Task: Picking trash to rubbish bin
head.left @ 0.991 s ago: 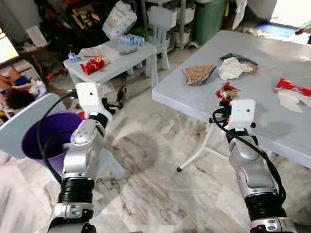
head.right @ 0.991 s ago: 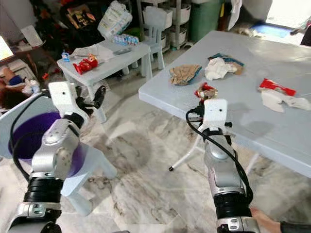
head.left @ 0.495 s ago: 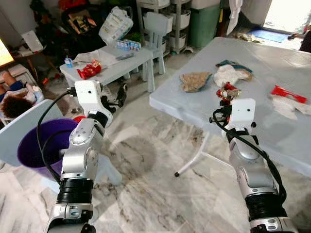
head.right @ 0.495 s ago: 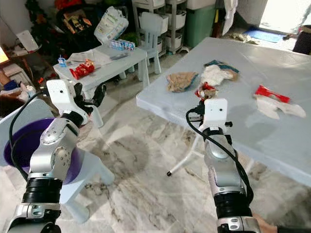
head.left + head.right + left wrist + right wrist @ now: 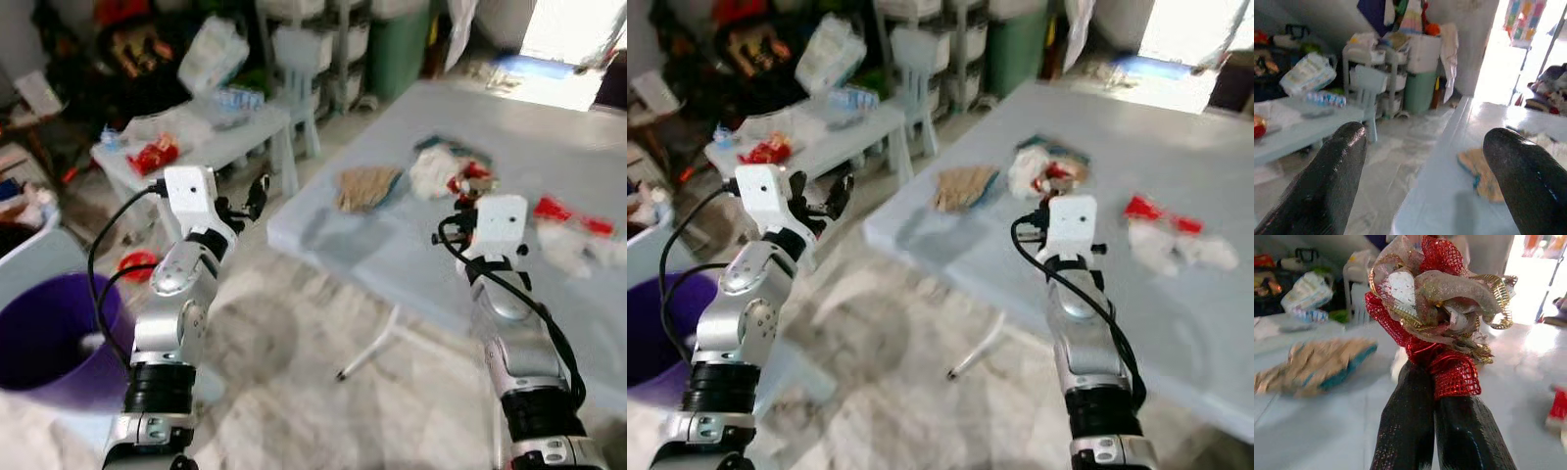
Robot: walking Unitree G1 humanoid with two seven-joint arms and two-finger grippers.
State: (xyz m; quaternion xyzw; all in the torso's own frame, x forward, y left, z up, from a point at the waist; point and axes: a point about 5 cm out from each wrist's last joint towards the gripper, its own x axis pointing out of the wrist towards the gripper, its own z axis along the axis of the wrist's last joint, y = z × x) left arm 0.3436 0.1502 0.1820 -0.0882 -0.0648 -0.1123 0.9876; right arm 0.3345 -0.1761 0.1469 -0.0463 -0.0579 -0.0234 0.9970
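over the table edge, ribbon in the right claw

above the near edge of the big table (image 5: 392, 255) the right gripper (image 5: 1436, 377) has its two black fingers (image 5: 1405, 421) pressed together on a crumpled red and gold ribbon (image 5: 1437, 308), which stands up from the fingertips. far of it on the table lie a tan and teal wrapper (image 5: 367, 186), a white wad (image 5: 436, 171) and, to the right, a red and white scrap (image 5: 1161, 230). the left gripper (image 5: 1425, 161) is raised over the floor left of the table, its fingers (image 5: 1327, 181) wide apart and holding nothing. the purple bin (image 5: 49, 343) sits at near left. a small table (image 5: 196, 142) with a red packet (image 5: 152, 155) stands far left.
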